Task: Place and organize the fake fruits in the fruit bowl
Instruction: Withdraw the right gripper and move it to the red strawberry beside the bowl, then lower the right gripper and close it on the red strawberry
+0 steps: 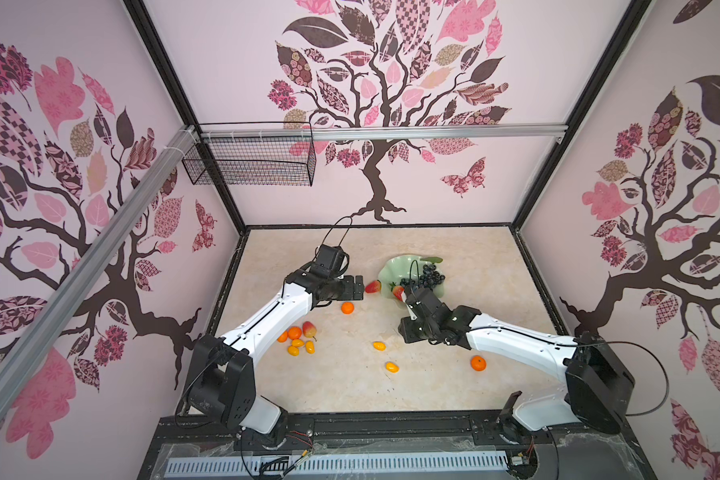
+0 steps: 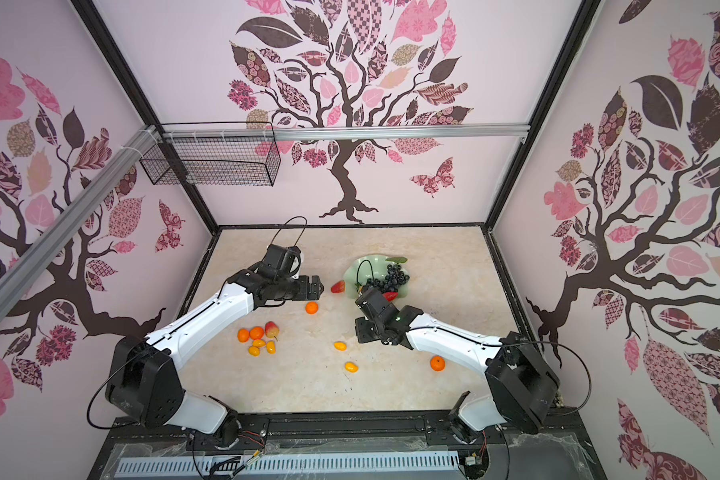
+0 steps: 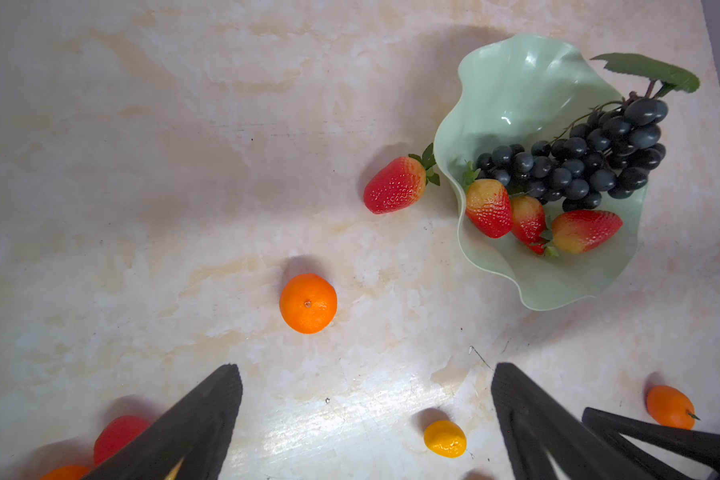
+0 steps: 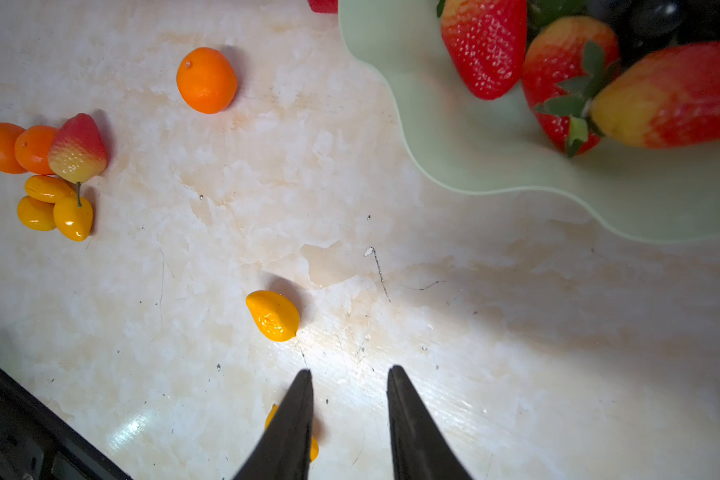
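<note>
The left gripper (image 3: pixel 366 372) hangs spread and empty, probably lined up on the loose strawberry (image 3: pixel 395 185) ahead, just beside the fruit bowl (image 3: pixel 512 91); an orange (image 3: pixel 307 303) lies nearer. The right gripper (image 4: pixel 350 370), narrowly parted and empty, has a yellow oval fruit (image 4: pixel 273 316) just ahead, with nothing between them; beyond it the bowl holds strawberries.

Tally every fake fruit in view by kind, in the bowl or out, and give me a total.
Strawberries: 4
Oranges: 4
Small yellow ovals: 5
Red-yellow pear: 1
Dark grape bunch: 1
Total: 15
</note>
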`<state>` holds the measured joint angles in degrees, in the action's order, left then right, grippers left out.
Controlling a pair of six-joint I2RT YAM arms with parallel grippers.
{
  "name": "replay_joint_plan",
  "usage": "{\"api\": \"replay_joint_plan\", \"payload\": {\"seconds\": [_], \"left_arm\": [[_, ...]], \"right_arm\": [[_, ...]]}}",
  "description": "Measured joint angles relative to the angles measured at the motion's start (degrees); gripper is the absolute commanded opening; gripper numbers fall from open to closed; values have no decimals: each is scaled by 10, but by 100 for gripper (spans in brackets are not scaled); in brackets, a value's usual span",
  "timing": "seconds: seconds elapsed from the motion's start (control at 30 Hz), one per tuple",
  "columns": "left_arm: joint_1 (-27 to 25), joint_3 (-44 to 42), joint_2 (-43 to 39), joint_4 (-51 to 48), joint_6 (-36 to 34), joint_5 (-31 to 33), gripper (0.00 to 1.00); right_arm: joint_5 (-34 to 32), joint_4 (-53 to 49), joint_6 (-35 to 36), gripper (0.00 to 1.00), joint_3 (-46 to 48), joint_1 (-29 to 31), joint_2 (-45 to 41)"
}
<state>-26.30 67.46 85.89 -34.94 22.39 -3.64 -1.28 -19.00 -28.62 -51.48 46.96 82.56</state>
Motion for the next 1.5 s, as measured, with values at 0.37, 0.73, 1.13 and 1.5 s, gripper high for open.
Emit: {"api": "replay_joint_plan", "payload": {"seconds": [0.37,0.73,1.13,1.5], "left_arm": [[65,-9,-23,39,29,-50,98],[72,-31,-81,57,30,-78,98],[76,-43,-94,62,29,-102,98],[79,-43,-94,61,29,-121,98]], "right_arm": [[-20,-9,47,34,-130,2,145],[-64,-61,75,36,-271,2,273],[-92,-137,79,40,-413,-20,372],[-88,-183,67,44,-505,-82,423]]}}
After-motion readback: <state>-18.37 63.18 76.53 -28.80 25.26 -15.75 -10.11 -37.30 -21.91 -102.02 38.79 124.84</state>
